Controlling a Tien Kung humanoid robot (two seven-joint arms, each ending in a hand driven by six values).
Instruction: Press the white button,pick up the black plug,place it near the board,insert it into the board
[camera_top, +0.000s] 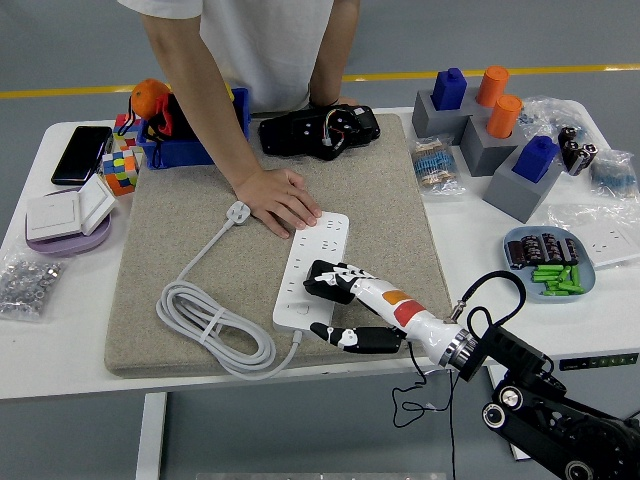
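A white power strip board (325, 238) lies on the felt mat (170, 250), running from the middle towards the near edge. My right hand (328, 305) reaches in from the lower right and is open and empty over the board's near end. The thumb (345, 338) lies just off the board's near edge. A person's hand (282, 200) presses flat on the board's far end. My left hand is out of view.
The board's white cable (215, 325) coils on the mat's left, ending in a white plug (238, 212). A black device (318, 130) lies at the back. Grey blocks with coloured pegs (500, 130) and a blue battery tray (550, 262) stand right; cube (122, 165) and purple dish (68, 222) left.
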